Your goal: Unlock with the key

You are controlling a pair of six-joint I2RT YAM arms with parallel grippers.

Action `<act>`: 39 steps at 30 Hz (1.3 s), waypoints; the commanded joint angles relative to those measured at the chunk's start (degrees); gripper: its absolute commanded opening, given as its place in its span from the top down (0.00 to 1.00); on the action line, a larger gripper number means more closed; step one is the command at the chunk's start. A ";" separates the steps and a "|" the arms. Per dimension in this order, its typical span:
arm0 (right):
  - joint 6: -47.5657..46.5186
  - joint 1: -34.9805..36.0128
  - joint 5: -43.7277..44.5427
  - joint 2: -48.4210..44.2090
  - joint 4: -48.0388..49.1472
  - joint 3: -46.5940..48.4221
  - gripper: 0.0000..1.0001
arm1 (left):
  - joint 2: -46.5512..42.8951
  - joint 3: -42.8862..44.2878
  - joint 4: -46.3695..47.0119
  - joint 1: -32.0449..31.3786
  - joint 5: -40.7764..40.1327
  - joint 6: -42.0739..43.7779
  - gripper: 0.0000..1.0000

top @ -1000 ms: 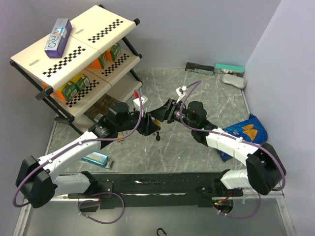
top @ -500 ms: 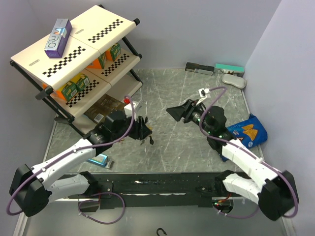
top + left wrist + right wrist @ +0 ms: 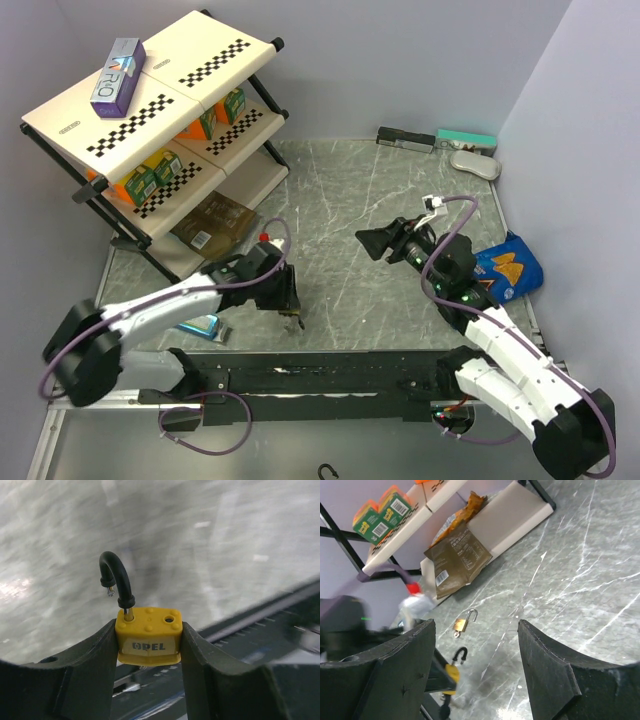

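Left gripper (image 3: 149, 632) is clamped part-closed on the yellow padlock (image 3: 148, 645), one finger on each side of the body, label facing the wrist camera. Black shackle (image 3: 116, 577) is popped: one leg in the body, free end swung clear of its hole. Padlock is held off the table (image 3: 400, 180), near the front edge, left of centre, just beyond the black base rail (image 3: 330, 372). A small dark piece hangs under it in the overhead view; can't tell if it's the key.

Left arm runs low from its base, forearm angled right, wrist tipped down. Right gripper (image 3: 372, 243) has jaws wide apart and holds nothing, raised above mid-table and pointing left, well apart from the lock; its arm is folded at the elbow beside the blue chip bag (image 3: 505, 265).

Small brass padlock (image 3: 461, 623) lies on the table near the shelf rack (image 3: 150, 100).
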 commanded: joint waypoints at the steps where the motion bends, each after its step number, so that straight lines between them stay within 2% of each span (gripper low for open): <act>1: -1.70 -0.67 0.84 -2.84 -0.36 -0.86 0.27 | 7.81 7.37 -4.07 0.01 -5.49 -1.02 0.99; 3: -2.05 -0.93 1.28 -3.46 -1.06 -1.12 0.27 | 11.23 9.56 -4.86 0.18 -8.22 -0.14 0.99; 12: -2.85 -1.81 1.98 -4.87 -2.29 -1.30 0.25 | 22.93 13.97 -6.36 1.67 -10.78 2.24 0.99; 23: -2.23 -2.07 0.66 -3.11 -1.41 -1.12 0.25 | 31.46 17.22 -7.50 4.49 -13.15 4.70 0.99; 31: -2.23 -2.16 0.58 -3.02 -1.50 -1.21 0.25 | 33.75 19.68 -10.75 7.13 -18.86 7.16 0.99; 39: -2.58 -2.16 0.75 -3.37 -2.03 -1.21 0.25 | 34.37 17.66 -9.70 8.88 -19.21 8.21 0.99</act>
